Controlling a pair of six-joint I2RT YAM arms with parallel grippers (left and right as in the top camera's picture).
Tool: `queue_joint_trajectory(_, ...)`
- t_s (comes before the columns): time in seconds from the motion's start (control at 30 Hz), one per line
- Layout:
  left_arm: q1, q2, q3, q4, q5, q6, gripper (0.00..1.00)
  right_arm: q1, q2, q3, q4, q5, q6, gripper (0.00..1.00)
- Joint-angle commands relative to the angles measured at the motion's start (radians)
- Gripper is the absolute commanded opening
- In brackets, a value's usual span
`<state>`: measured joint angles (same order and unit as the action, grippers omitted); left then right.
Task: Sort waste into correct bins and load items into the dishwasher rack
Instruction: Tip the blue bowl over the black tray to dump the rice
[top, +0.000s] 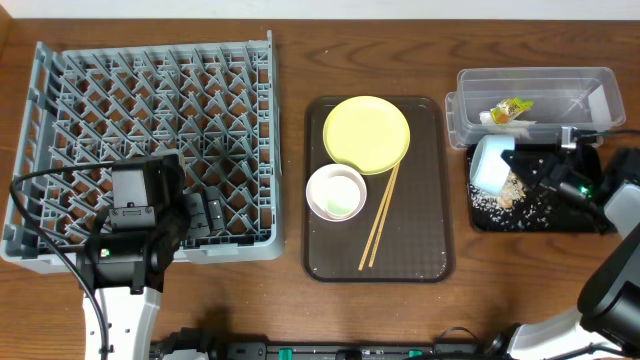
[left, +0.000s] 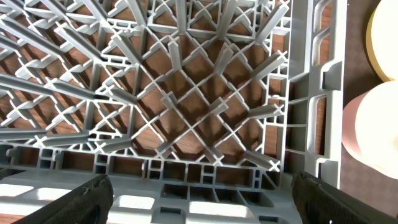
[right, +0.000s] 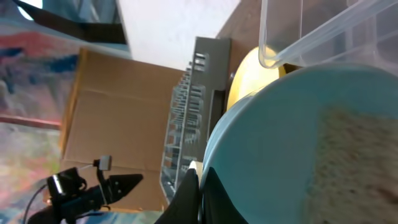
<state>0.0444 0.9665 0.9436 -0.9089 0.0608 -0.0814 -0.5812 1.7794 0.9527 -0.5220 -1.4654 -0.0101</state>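
Grey plastic dishwasher rack: set on the left half of the desk, its peg lattice bare.

Left gripper: hung over the rack's front right corner. In the left wrist view its fingers are seen spread wide, with nothing between them and the lattice below.

Brown serving tray: placed at the centre of the desk.
- Yellow plate: laid at the tray's rear edge.
- White bowl: stood upright just in front of the plate, overlapping its rim. A paler round shape is seen inside it and cannot be identified.
- Wooden chopsticks: laid side by side on the tray, slanted from the plate's front edge towards the tray's front edge.

Clear tub: stood at the right rear of the desk. A green-and-orange wrapper is held in it.

Black tray: placed just in front of the tub. White rice grains are scattered over its left part.

Light blue bowl: held tipped on its side over the black tray's rear left corner. A pale brownish patch is seen inside it.

Right gripper: pressed together on the bowl's rim.
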Motion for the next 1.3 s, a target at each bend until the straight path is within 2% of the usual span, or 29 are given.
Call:
queue_joint_trajectory(0.0,-0.002,0.0,0.021,0.001,-0.001,-0.006,0.93,-0.039,0.006,0.014,0.004,-0.094,-0.028,0.01)
queue_joint_trajectory(0.37,-0.002,0.0,0.021,0.001,-0.001,-0.006,0.93,-0.195,0.006,0.014,0.006,-0.093,0.006,0.01)
queue_joint_trajectory(0.63,-0.002,0.0,0.021,0.001,-0.001,-0.006,0.93,-0.142,0.006,0.014,0.007,-0.094,0.02,0.01)
queue_joint_trajectory(0.9,-0.002,0.0,0.021,0.001,-0.001,-0.006,0.93,-0.183,0.006,0.014,0.01,-0.084,0.029,0.01)
queue_joint_trajectory(1.13,-0.002,0.0,0.021,0.001,-0.001,-0.006,0.93,-0.107,0.006,0.014,0.018,-0.084,0.061,0.01)
queue_joint_trajectory(1.27,-0.002,0.0,0.021,-0.003,-0.001,-0.006,0.93,-0.148,0.006,0.014,0.036,-0.084,0.062,0.01)
